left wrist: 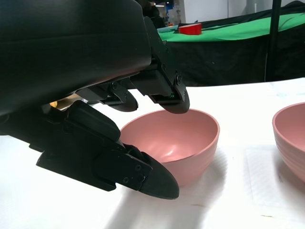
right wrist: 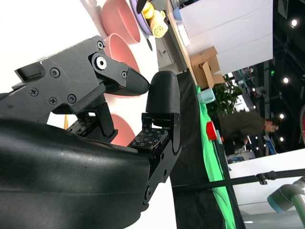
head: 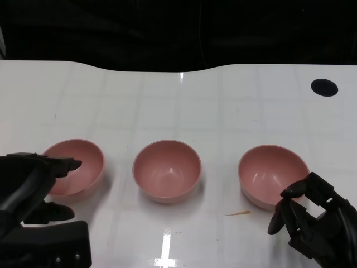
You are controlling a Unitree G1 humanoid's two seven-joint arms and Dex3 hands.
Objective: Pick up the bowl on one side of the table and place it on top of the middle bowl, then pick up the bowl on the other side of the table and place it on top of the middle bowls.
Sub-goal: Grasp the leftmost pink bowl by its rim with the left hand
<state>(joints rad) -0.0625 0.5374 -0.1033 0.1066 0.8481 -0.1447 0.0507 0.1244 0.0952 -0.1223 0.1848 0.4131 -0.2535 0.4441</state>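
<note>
Left bowl (head: 78, 164): plain pink, no pattern, paler at the rim.
Middle bowl (head: 167, 170): the same plain pink, inside and out.
Right bowl (head: 272, 175): pink again, outer wall a shade lighter.
Counter (head: 178, 100): glossy white, crossed by a faint pale grid of reflected squares; one round black spot (head: 324, 87) near its far right corner.
My left hand (head: 33, 187): matte black throughout.
My right hand (head: 315, 215): matte black likewise.
Cloth (left wrist: 228, 26) behind the counter: bright green over black drape.
Small box (left wrist: 189, 28) on that cloth: red.
</note>
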